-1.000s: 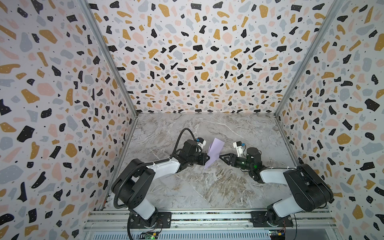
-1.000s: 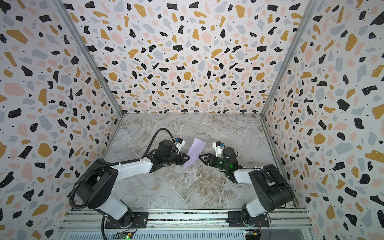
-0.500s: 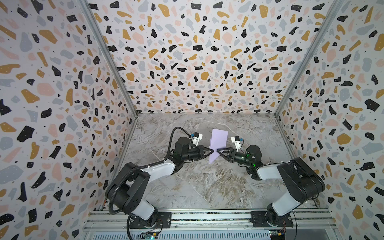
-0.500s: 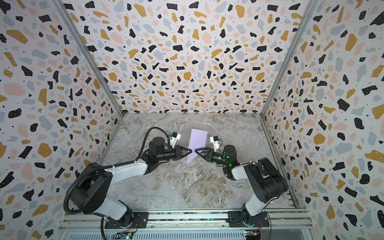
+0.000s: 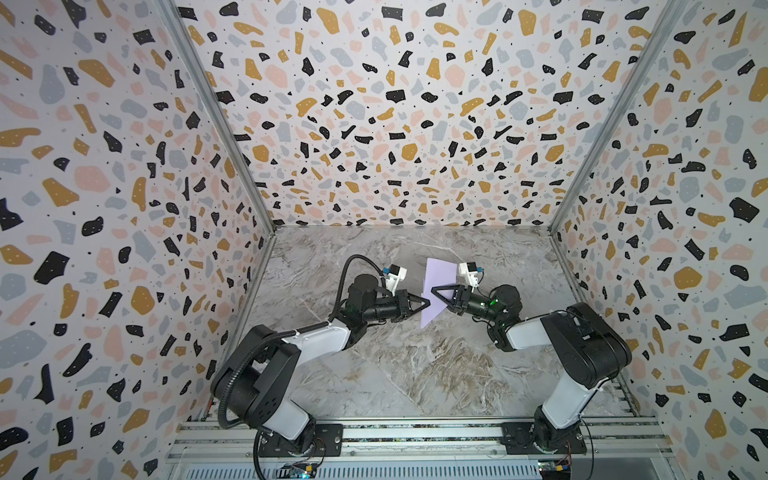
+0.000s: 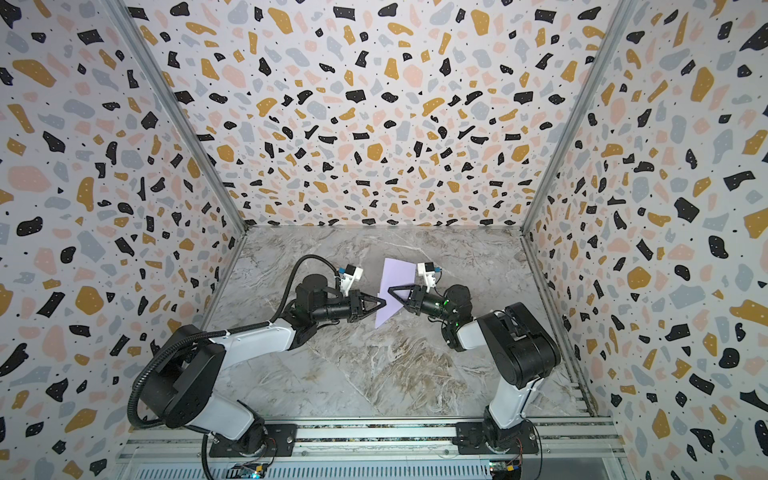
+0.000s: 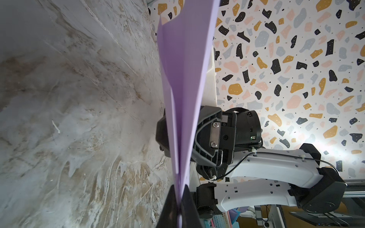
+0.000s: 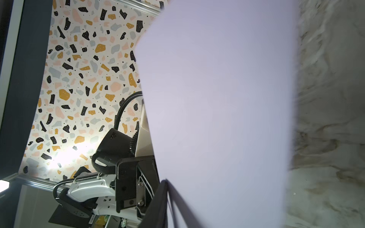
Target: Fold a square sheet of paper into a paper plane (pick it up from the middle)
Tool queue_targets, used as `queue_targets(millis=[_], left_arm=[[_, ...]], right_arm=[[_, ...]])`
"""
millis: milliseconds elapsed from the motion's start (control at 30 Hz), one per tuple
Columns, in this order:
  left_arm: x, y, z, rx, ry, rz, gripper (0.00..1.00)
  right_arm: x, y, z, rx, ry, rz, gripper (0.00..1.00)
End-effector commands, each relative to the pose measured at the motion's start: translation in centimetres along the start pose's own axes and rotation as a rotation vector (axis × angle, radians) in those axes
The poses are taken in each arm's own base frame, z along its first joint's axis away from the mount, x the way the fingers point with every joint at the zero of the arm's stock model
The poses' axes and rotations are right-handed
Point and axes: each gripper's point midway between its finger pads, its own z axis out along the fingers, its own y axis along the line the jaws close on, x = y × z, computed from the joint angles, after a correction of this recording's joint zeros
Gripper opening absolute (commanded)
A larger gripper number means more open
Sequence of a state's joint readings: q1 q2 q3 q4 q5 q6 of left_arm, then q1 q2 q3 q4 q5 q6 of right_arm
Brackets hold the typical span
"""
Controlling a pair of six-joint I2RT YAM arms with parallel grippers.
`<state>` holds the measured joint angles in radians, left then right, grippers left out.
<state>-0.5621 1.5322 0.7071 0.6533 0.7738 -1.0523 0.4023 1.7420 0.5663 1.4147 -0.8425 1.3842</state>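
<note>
**Paper plane held aloft between two grippers**

Paper plane (image 5: 441, 272) hangs above the marbled tabletop (image 5: 415, 374), slightly toward 12 o'clock of its centre. In a top view its long axis runs from 12 toward 7 o'clock.

The left gripper (image 7: 180, 190) reaches in from 9 o'clock and is clamped on the narrow end. The right gripper (image 5: 433, 288) comes from 3 o'clock. One dark finger (image 8: 163, 197) lies against the sheet, but I cannot tell whether that pinch has closed.

The paper is thin, matte, pale lilac and unprinted. The left wrist view shows layered flaps meeting at a sharp centre crease, tapering toward the left jaws and widening away. The fingers are black, rigid and triangular.

Folding looks nearly done; this seems a re-grip or wing adjustment. Next comes a settled second pinch before either arm pulls, and gently: such paper crumples easily.
</note>
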Motion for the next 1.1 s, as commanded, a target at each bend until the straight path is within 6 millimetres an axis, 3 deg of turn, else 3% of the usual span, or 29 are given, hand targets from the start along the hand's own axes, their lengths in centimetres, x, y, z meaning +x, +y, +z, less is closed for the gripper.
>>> queue_targets(millis=[0,100,233,433,567,800,1067], left_arm=[[0.7,0.4,-0.1,0.003,0.029,0.028,0.09],[1.1,1.3,-0.1,-0.031,0.041,0.033,0.13],[1.3,3.1,-0.2,-0.123,0.049,0.076,0.26],[0.3,7.8,-2.6,-0.457,-0.003,0.226,0.61],[-0.1,7.7,-3.5,-0.582,-0.057,0.426,0.77],[-0.6,4.9,-2.6,-0.623,-0.173,0.775,0.83],[2.0,4.3,0.6,-0.552,-0.138,1.101,0.79]], right_arm=[[-0.8,1.2,0.0,-0.032,-0.012,-0.037,0.17],[-0.6,0.5,-0.2,-0.011,-0.019,-0.029,0.08],[-0.5,-0.4,-0.5,0.034,-0.034,-0.025,0.02],[-0.7,-3.6,-1.1,0.193,-0.075,0.001,0.01],[-0.7,-6.4,-1.8,0.337,-0.116,0.041,0.01],[-0.3,-9.1,-2.5,0.486,-0.191,0.159,0.01],[0.4,-10.5,-3.0,0.545,-0.239,0.298,0.01]])
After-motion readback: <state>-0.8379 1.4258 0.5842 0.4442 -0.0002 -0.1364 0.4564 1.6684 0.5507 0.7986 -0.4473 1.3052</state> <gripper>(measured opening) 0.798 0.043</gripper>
